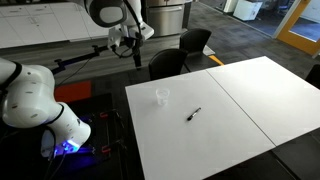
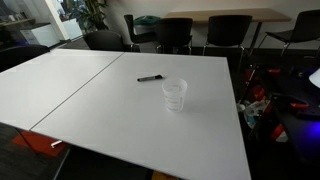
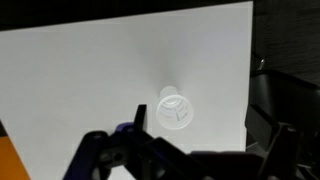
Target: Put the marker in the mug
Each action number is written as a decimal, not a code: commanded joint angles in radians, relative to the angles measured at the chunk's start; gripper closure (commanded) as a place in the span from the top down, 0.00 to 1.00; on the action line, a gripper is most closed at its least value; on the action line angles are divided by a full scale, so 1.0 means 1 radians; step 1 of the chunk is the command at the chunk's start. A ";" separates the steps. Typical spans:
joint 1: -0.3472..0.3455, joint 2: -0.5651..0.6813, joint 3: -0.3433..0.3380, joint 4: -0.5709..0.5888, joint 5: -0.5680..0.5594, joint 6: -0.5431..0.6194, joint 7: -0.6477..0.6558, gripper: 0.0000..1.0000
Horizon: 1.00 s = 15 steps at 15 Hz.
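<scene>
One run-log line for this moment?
gripper: open, empty, raised | small clear mug: upright, empty, on white table | thin black marker: lying on table, apart from mug

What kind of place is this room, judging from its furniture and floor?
Probably an office or a meeting room. It has large white rectangular tables pushed together edge to edge, black office chairs standing along them, and a grey carpeted floor.

Your mug (image 3: 176, 108) stands upright on the white table (image 3: 70, 80). The table's edge runs right of the mug, with dark floor (image 3: 290, 40) past it. Your gripper (image 3: 188, 150) enters below the mug, jaws spread wide, not touching it.
</scene>
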 commanded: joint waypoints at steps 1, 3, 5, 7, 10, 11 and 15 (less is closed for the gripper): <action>-0.055 0.012 -0.001 0.026 -0.146 0.060 -0.028 1.00; -0.088 0.027 -0.013 0.035 -0.235 0.113 -0.037 1.00; -0.118 0.048 -0.030 0.050 -0.304 0.163 -0.054 1.00; -0.135 0.077 -0.056 0.068 -0.345 0.212 -0.097 1.00; -0.136 0.140 -0.100 0.109 -0.359 0.240 -0.197 1.00; -0.137 0.164 -0.108 0.124 -0.365 0.243 -0.221 1.00; -0.128 0.270 -0.137 0.184 -0.364 0.242 -0.320 1.00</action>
